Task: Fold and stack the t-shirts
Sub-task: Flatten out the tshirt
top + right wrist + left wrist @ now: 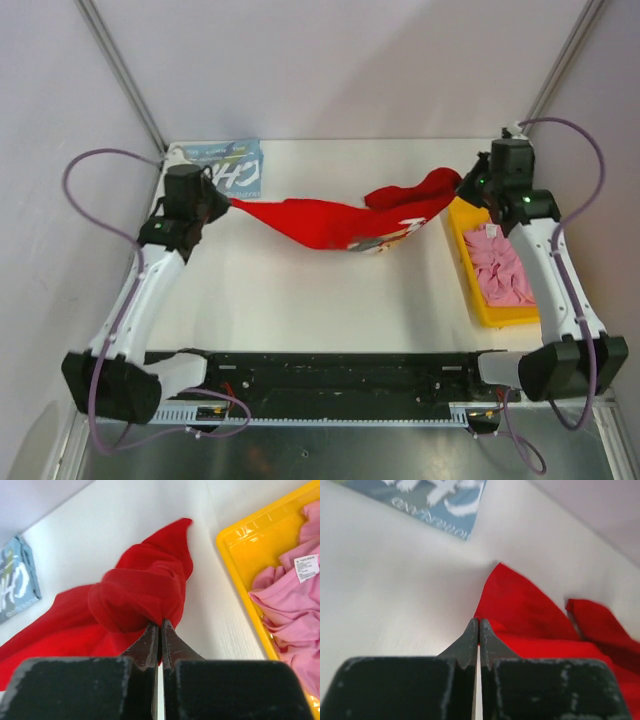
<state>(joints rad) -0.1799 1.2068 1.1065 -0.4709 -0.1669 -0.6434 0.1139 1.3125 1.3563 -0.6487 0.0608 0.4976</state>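
Red t-shirt [330, 222] is hanging betw. L gripper [479, 625] & R gripper [160, 625], sagging low over the table [300, 300]. Both are pinching one end each, jaws squeezed tight.

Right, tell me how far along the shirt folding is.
Done: the blue shirt lies flat, apparently folded, at the far left corner. In hand: the red shirt hangs stretched between the left end effector and right end effector, both shut on it. Left: folding the red one, then the pink shirt, crumpled in the yellow tray; nothing is stacked yet.
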